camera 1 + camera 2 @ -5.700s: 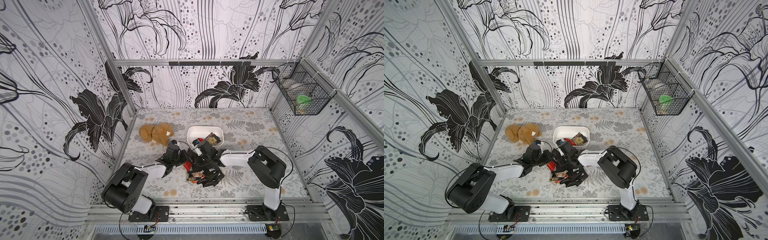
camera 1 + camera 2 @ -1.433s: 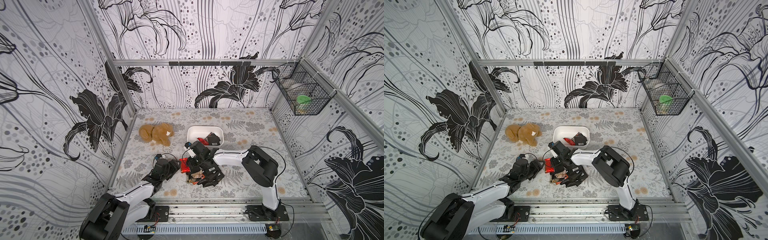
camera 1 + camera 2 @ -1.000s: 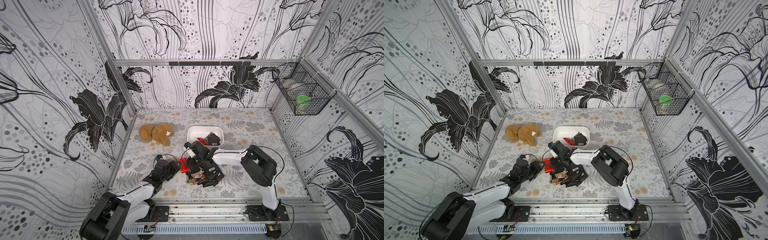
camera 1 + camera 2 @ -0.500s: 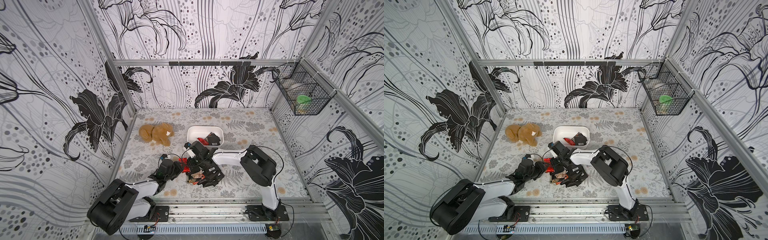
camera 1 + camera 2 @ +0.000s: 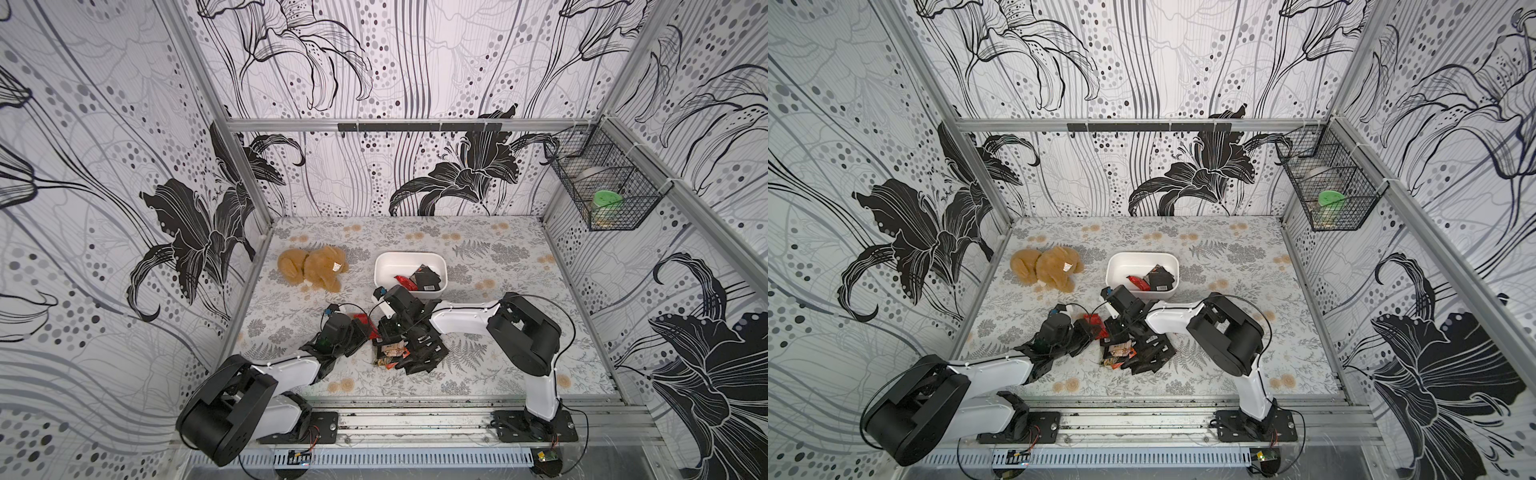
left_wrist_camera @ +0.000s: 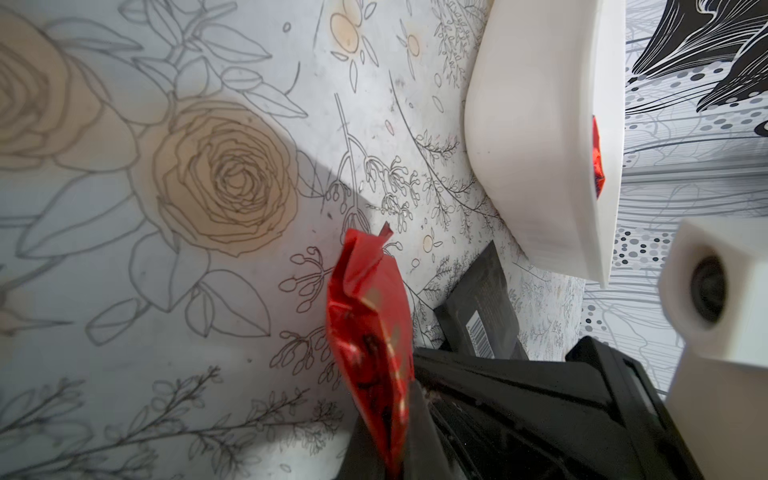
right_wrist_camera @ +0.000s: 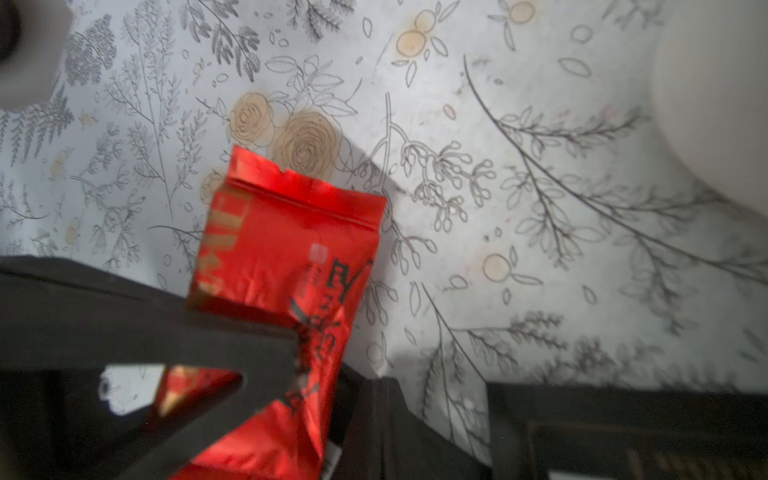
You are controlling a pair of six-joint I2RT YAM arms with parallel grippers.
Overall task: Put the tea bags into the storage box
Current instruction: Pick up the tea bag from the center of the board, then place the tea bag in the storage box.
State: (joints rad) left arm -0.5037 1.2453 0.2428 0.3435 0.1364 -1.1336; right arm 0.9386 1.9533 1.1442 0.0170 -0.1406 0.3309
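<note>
Near the storage box [image 6: 532, 145], the red tea bag [image 6: 365, 324] (likely light, slippery foil) is clamped across its faces by the left hand [image 6: 395, 432]. The right hand [image 5: 386, 328] is closed.

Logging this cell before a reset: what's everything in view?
table: one, floral print.
storage box: one, white, mid-table.
boxed tea bags: few, black and red, inside it.
tea bag pile: many, mostly black, some red, in front of the box.
red tea bag: one, red, lifted beside the pile.
plush toy: one, brown, left of box.
wire basket: one, black, right wall.
jar: one, green lid, inside the basket.
left gripper: one, black, shut on the red tea bag.
right gripper: one, black, shut on it too.
</note>
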